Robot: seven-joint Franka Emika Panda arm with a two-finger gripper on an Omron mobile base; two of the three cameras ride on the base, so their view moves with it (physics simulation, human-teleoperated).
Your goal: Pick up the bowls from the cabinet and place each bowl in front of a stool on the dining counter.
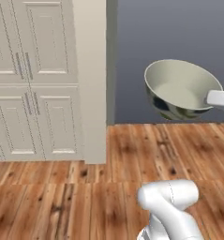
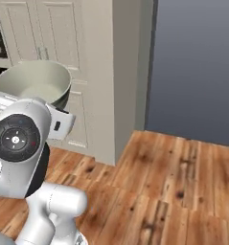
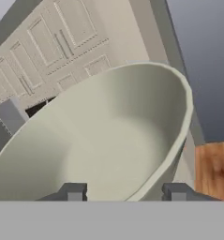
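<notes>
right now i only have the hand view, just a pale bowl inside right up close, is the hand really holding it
observer: yes, the hand is pinched on the rim of the bowl, and the bowl hangs in the air, tilted, resting on nothing.
operator: which bowl is it, i only see cream
observer: the left base view shows its outside, which is dark grey-green.
operator: what's underneath it
observer: the wood floor, lower down, with the cream cabinet doors off to the bowl's left in that view.
</notes>
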